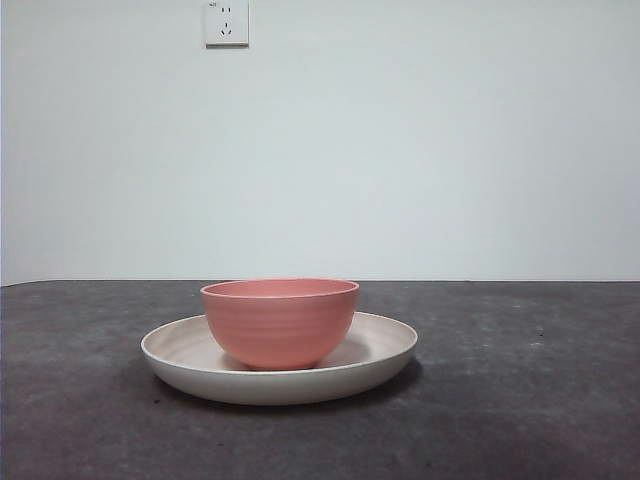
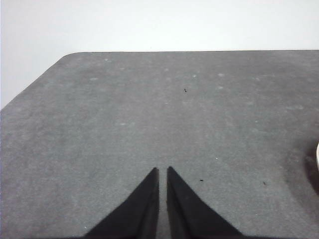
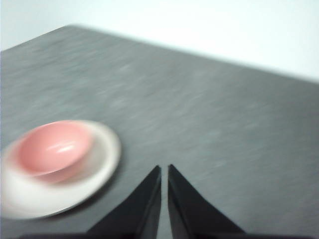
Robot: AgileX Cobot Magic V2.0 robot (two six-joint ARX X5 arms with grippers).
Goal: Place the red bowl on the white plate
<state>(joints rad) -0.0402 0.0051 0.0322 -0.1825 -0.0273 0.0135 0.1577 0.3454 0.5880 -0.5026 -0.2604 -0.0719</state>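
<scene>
The red bowl (image 1: pixel 280 322) stands upright inside the white plate (image 1: pixel 385 350) on the dark table, at about the plate's middle. The right wrist view is blurred and shows the same red bowl (image 3: pixel 52 148) resting in the white plate (image 3: pixel 102 159), off to one side of my right gripper (image 3: pixel 164 170), which is shut, holds nothing and is well clear of the plate. My left gripper (image 2: pixel 162 172) is shut and empty over bare table, with only a sliver of the plate's rim (image 2: pixel 317 154) at the picture's edge. Neither arm shows in the front view.
The dark grey table (image 1: pixel 520 400) runs to a plain white wall with a power socket (image 1: pixel 227 22) high up. The table's rounded far corner (image 2: pixel 75 55) appears in the left wrist view.
</scene>
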